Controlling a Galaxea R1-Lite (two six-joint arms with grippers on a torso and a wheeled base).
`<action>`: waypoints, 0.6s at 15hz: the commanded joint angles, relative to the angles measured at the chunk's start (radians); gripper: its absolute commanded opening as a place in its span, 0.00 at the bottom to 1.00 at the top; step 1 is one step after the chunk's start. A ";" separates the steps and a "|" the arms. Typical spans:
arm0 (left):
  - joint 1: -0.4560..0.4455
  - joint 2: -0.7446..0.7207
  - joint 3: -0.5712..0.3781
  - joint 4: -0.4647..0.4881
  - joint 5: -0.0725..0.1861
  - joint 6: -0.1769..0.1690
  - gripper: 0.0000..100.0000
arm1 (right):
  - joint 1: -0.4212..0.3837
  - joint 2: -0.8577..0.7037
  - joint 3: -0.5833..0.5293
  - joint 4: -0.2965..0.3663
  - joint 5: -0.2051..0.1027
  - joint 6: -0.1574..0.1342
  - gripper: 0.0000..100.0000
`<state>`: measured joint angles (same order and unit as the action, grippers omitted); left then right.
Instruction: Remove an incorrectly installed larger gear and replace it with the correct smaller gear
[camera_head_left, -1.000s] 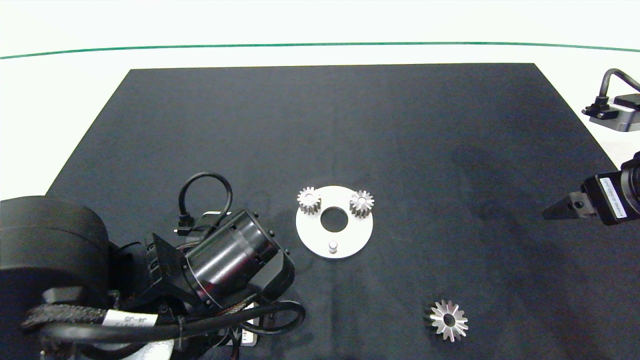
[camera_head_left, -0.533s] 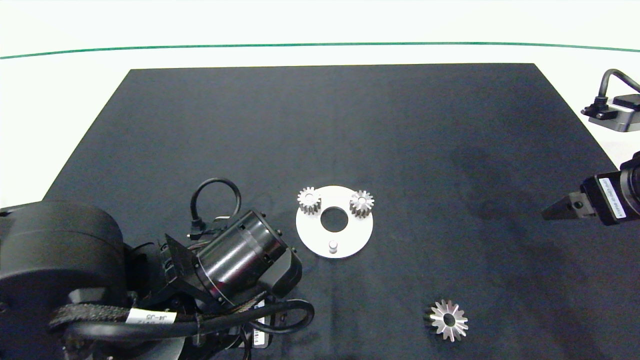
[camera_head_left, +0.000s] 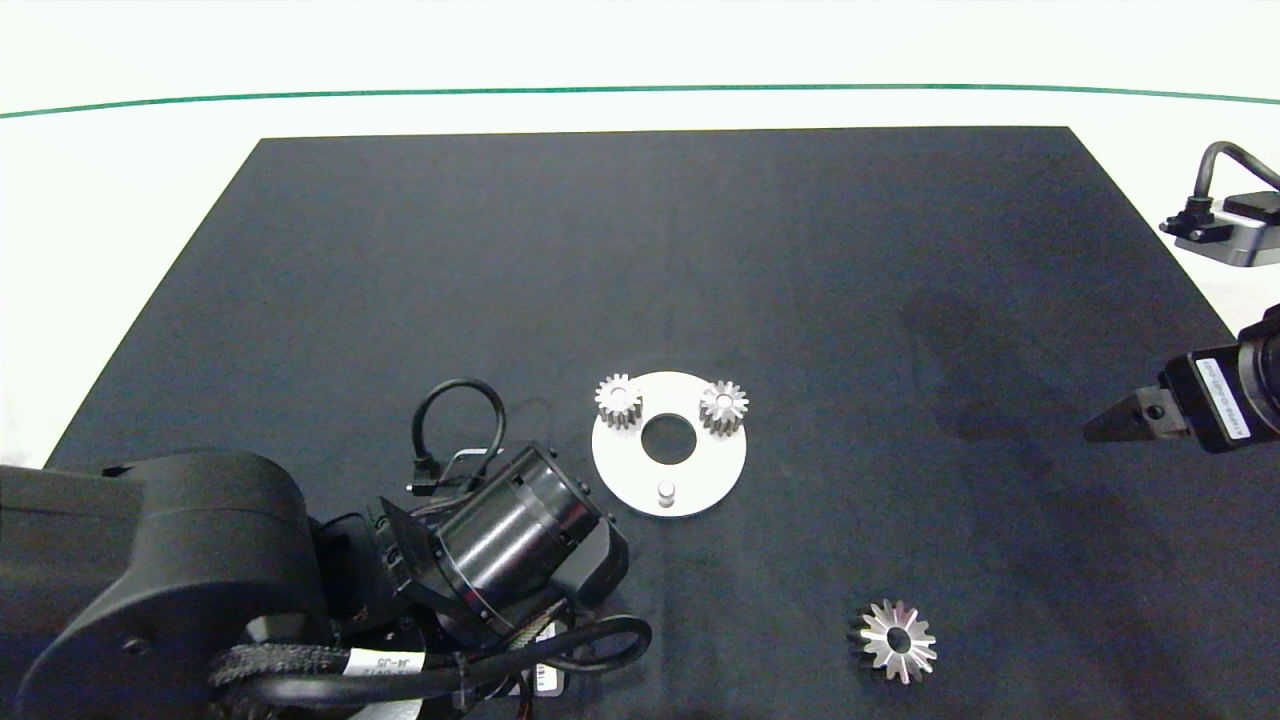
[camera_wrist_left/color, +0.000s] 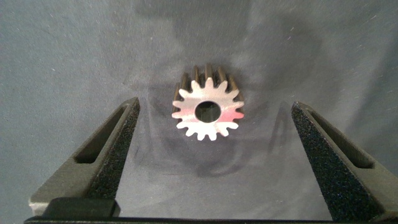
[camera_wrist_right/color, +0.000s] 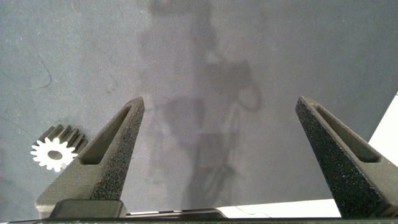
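Looking down from the head view, a black mat (camera_head_left: 640, 250) covers the desk (camera_head_left: 120, 200), and on it lies a white disc (camera_head_left: 700, 480) carrying two small gears (camera_head_left: 618, 400) at its far edge and a bare peg (camera_head_left: 664, 492) at its near edge. The larger gear (camera_head_left: 897, 641) lies flat on the mat, well apart from the disc, toward the right near corner. The left arm (camera_head_left: 300, 580) crowds the near left corner; the right claw (camera_head_left: 1125, 420) hangs at the right edge. In the left wrist view, the left claw (camera_wrist_left/color: 214, 155) stands wide apart over the mat, the smaller gear (camera_wrist_left/color: 208, 111) lying between its fingers (camera_wrist_left/color: 118, 149), touched by neither. In the right wrist view, the right claw's fingers (camera_wrist_right/color: 112, 155) are spread apart, gripping nothing, with the larger gear beside them.
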<state>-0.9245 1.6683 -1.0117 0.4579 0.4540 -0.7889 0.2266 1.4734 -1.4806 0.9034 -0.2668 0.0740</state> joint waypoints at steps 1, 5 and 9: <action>-0.001 0.007 0.004 0.002 0.003 -0.004 0.93 | 0.000 0.002 0.000 0.005 -0.002 0.000 1.00; -0.001 0.007 0.004 0.002 0.005 -0.004 0.86 | 0.000 0.002 0.000 0.005 -0.002 0.000 1.00; -0.001 0.007 0.004 0.002 0.005 -0.004 0.77 | 0.000 0.002 0.002 0.005 -0.002 0.000 1.00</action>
<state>-0.9247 1.6755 -1.0079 0.4574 0.4555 -0.7883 0.2266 1.4740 -1.4791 0.9030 -0.2670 0.0734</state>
